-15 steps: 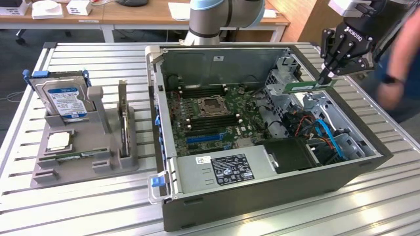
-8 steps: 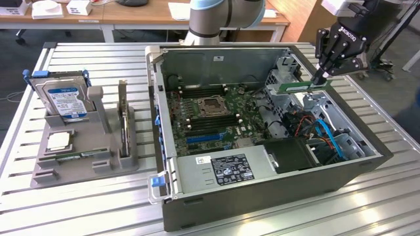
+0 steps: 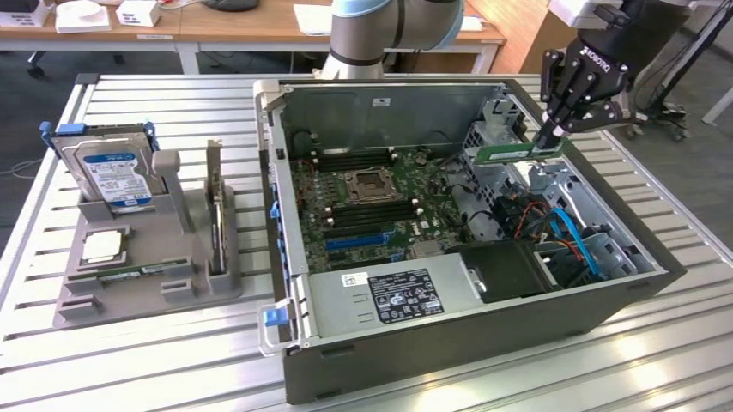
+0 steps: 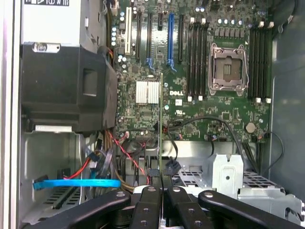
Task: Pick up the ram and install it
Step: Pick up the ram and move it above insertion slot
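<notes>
My gripper (image 3: 552,136) hangs over the open computer case's (image 3: 458,343) right side in the exterior view and is shut on the ram (image 3: 521,153), a thin green stick held level above the drive bay. In the wrist view the fingers (image 4: 148,198) pinch the ram (image 4: 161,124) edge-on, a thin line over the motherboard (image 4: 190,114). The black memory slots (image 4: 198,57) flank the CPU socket (image 4: 228,67), away from the held stick. A second green stick (image 3: 132,273) lies on the grey holder (image 3: 81,305) at the exterior view's left.
On the grey holder stand a blue-labelled hard drive (image 3: 109,176) and a dark expansion card (image 3: 215,202). Inside the case are a silver-grey power supply (image 3: 384,296), a black fan shroud (image 4: 66,86), and red and blue cables (image 3: 567,232). The arm's base (image 3: 372,34) rises behind the case.
</notes>
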{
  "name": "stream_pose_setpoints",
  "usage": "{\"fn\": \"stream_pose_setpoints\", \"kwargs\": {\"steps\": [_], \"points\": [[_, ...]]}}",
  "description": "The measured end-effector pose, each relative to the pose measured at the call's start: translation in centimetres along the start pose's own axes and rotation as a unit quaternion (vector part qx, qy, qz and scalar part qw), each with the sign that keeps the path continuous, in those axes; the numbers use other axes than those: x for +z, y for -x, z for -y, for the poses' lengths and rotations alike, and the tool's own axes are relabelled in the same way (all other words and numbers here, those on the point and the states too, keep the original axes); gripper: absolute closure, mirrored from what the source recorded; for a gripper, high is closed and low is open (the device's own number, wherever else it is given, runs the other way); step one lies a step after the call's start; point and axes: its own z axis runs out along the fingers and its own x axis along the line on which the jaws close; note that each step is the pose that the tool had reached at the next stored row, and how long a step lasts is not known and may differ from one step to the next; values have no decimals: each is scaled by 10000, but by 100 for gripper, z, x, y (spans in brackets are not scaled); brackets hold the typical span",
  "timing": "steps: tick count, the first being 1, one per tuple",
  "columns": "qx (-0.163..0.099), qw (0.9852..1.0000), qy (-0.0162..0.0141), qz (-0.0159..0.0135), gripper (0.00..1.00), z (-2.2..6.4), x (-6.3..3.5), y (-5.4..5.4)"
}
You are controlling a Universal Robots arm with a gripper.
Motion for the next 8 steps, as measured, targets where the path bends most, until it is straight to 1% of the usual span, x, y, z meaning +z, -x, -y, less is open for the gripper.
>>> {"fn": "stream_pose_setpoints", "kwargs": {"steps": [8], "points": [[3, 10000, 0, 0, 89, -169, 11, 10]]}}
